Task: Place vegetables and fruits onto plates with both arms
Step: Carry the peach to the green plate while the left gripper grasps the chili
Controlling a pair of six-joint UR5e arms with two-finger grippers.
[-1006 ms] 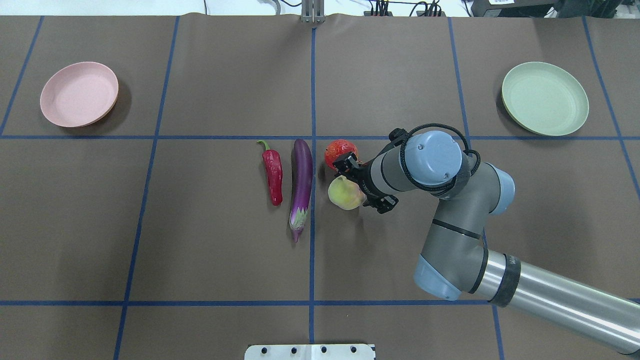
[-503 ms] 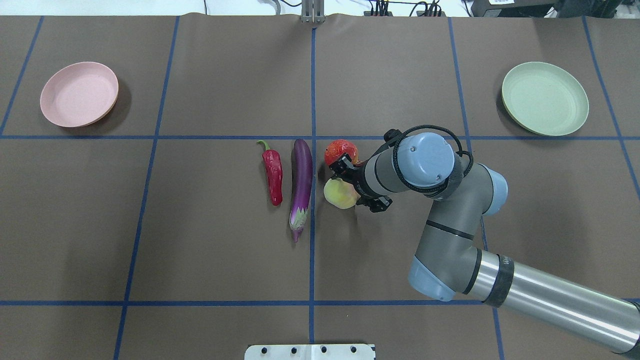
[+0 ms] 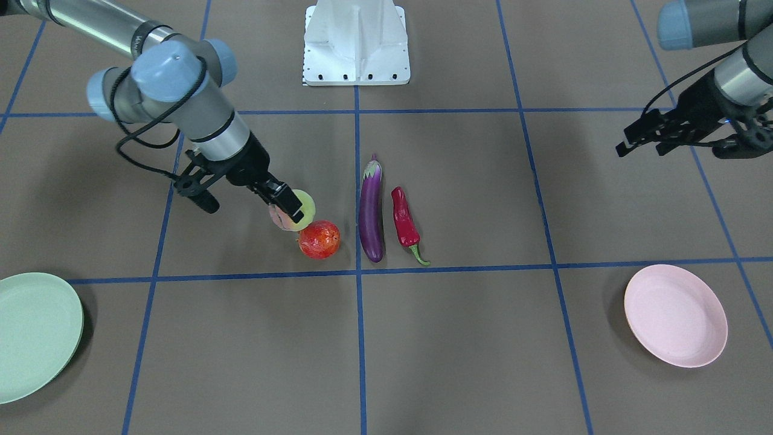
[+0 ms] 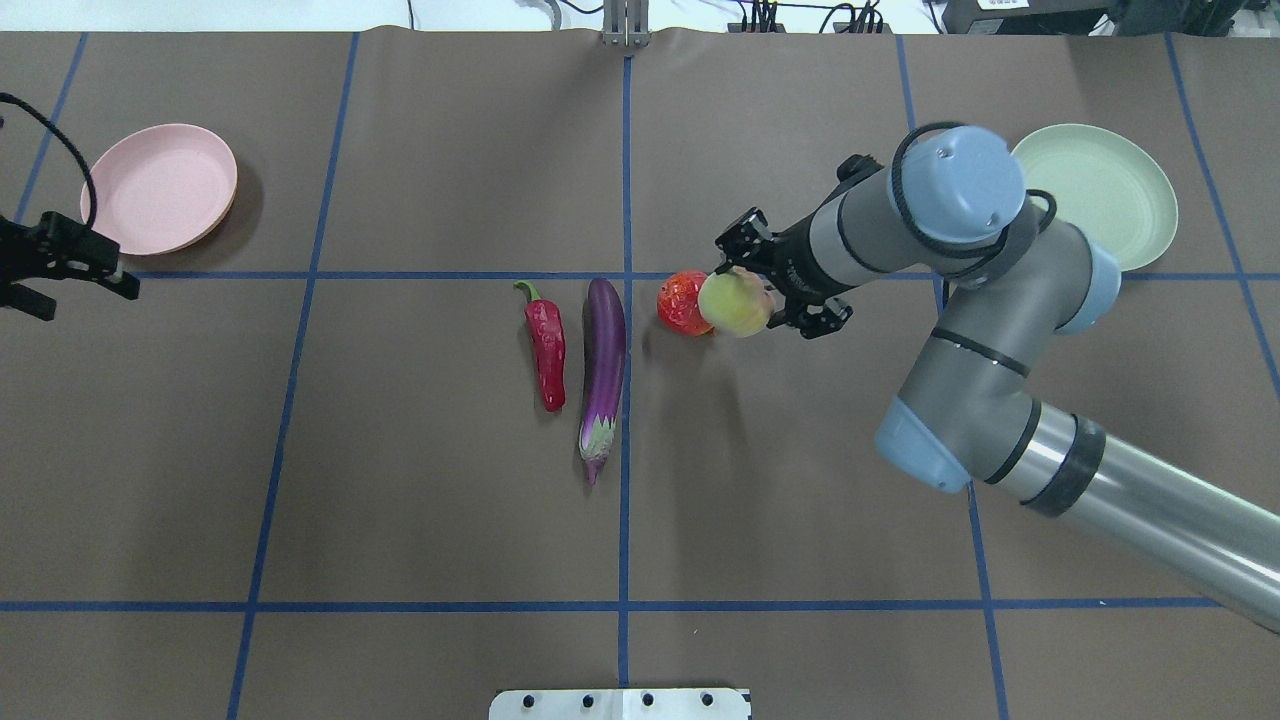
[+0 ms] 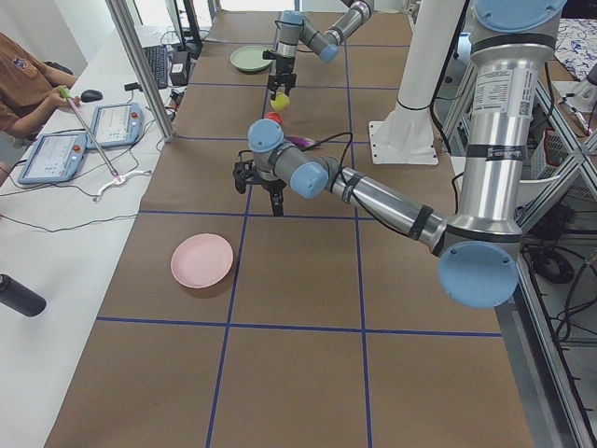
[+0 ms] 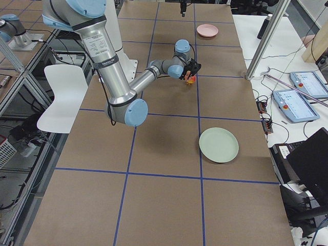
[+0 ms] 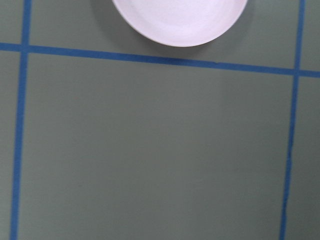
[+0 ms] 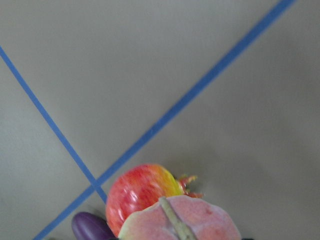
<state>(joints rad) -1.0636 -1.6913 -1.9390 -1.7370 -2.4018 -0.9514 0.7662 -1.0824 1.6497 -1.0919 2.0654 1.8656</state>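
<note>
My right gripper (image 4: 748, 296) is shut on the yellow-green and pink peach (image 4: 730, 308) and holds it off the table, beside the red-orange bumpy fruit (image 4: 680, 302). The front view shows the peach (image 3: 304, 208) in the gripper (image 3: 290, 211) above the red fruit (image 3: 319, 239). The purple eggplant (image 4: 602, 370) and the red chili (image 4: 546, 348) lie side by side left of them. The pink plate (image 4: 160, 188) is far left, the mint green plate (image 4: 1105, 200) far right, partly behind my right arm. My left gripper (image 4: 82, 300) is open and empty, just near of the pink plate.
The white base block (image 3: 356, 42) sits at the table's near middle edge. Blue tape lines (image 4: 626, 500) divide the brown table cover into squares. The left wrist view shows the pink plate's rim (image 7: 180, 25) and bare mat below it.
My right gripper has lifted the peach off the table and carried it up and away, past the red fruit. My left gripper has come into the overhead view at the left edge.
</note>
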